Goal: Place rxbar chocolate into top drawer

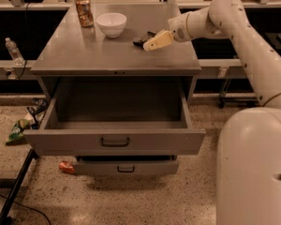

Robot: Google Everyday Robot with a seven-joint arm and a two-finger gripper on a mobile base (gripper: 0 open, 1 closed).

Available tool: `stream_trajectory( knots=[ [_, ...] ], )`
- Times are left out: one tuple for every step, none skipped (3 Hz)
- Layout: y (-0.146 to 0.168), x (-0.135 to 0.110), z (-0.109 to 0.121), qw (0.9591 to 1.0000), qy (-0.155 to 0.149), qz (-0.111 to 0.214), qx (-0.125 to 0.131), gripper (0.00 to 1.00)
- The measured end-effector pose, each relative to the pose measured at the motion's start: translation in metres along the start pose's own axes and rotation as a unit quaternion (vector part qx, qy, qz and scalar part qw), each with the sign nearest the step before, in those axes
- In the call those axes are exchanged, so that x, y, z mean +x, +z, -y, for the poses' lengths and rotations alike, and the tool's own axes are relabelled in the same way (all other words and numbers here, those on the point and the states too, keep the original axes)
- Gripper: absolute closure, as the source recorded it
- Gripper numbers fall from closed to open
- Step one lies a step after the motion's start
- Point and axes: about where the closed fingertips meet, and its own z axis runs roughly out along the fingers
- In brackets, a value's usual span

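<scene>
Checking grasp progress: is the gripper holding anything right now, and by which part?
Cannot be told. The gripper is at one end of the rxbar chocolate, which lies on the cabinet top; no grip is visible.

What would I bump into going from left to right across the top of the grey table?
drink can → white bowl → rxbar chocolate → the gripper, which is right at the bar's right end.
</scene>
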Motion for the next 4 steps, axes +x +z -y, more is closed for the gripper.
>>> stream_trajectory(
  knots=[
    [0.014, -0.005, 0.012, 0.9994, 0.005, 0.034, -0.004, 0.00],
    [0.041, -0.002, 0.019, 0.9993, 0.005, 0.038, 0.003, 0.00],
    [0.058, 0.005, 0.020, 0.9994, 0.006, 0.033, 0.003, 0.00],
    [0.073, 0.007, 0.019, 0.9992, 0.016, 0.036, -0.002, 0.00]
  ],
)
